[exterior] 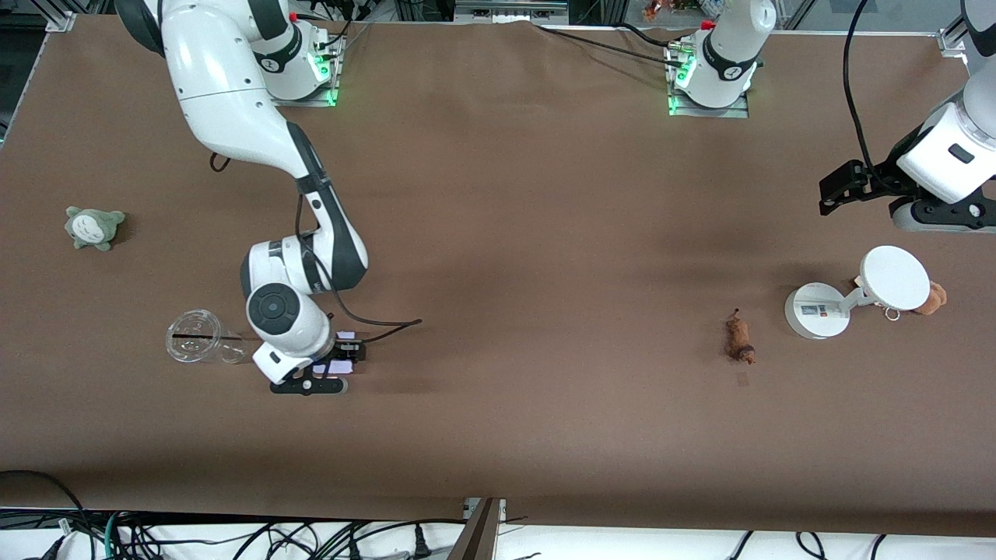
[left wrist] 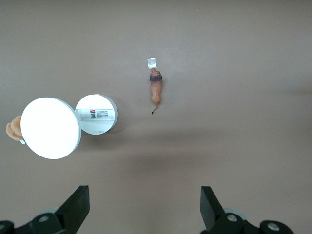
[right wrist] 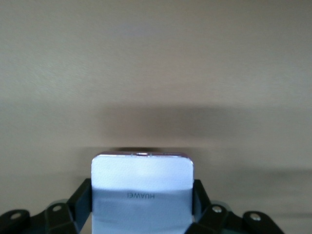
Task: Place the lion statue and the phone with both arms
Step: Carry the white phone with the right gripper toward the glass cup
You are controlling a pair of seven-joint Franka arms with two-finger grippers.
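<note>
My right gripper (exterior: 340, 359) lower left of the frame clamping the phone (right wrist: 142, 197), my left gripper (left wrist: 144, 207) spread wide at right edge, lion statue (exterior: 740, 337) lying below it

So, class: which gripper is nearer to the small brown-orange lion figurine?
Left. The left gripper, open, hangs at that arm's table end, near the lion figurine. The right gripper grips the pale lavender phone toward the right arm's end.

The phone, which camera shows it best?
The right wrist view shows it best: the phone is at the bottom centre of the picture, pinched between the right gripper's black fingers, its brand name readable. The front view shows only a pale sliver under that gripper. The left wrist view misses it.
</note>
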